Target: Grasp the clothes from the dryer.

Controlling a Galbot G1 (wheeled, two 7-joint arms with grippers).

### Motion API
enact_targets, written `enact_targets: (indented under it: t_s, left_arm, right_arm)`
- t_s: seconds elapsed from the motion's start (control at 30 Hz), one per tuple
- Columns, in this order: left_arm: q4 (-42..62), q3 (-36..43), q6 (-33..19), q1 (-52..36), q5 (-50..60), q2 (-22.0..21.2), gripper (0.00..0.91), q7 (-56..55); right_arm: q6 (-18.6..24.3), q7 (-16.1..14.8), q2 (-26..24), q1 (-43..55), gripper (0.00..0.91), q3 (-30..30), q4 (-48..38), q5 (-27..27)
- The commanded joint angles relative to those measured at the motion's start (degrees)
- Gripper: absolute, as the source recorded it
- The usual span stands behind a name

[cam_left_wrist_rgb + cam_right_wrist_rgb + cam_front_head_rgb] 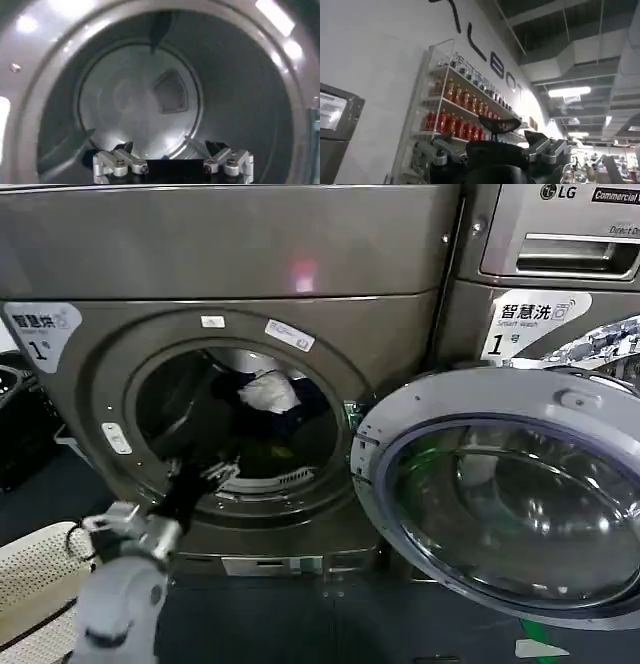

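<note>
One left gripper, fingers apart, reaches into the round port of the dark grey-bronze front-loading dryer, near three soft garments: white, navy, yellow-green.

**Layout at the dryer port**

Dryer far left; second machine just right of it. Door swung open to the right, near. Clothes inside the drum, far side. Left gripper at port's lower rim. Basket near left, on floor.
</note>
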Motion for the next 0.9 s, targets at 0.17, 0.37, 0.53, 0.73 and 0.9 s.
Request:
enact_targets:
  t_s: [0.17,0.37,0.53,0.73,0.9]
  left_arm:
    - [32.0,8.2,-4.1,-25.4,-0.5,0.5,0.907,-1.7]
    - [42.1,11.2,-5.5,-32.4,-0.3,-0.7,0.907,-1.8]
    - [49.5,12.8,-8.8,-37.7,0.3,-1.4,0.907,-2.1]
    - [59.3,12.6,-10.2,-44.3,2.0,-1.8,0.907,-1.2]
    - [66.5,13.7,-11.0,-48.6,2.0,-2.0,0.907,-0.9]
  right_arm:
    - [-0.2,0.0,0.0,-0.6,0.907,1.1,0.9,1.1]
    - [-0.3,0.0,0.2,-0.9,0.907,1.6,1.0,1.5]
    - [-0.4,-0.1,0.2,-1.2,0.907,1.7,1.1,1.5]
    - [-0.4,-0.1,-0.3,-1.4,0.907,1.9,1.2,1.7]
    - [-0.3,0.0,-0.8,-1.3,0.907,1.9,1.3,1.8]
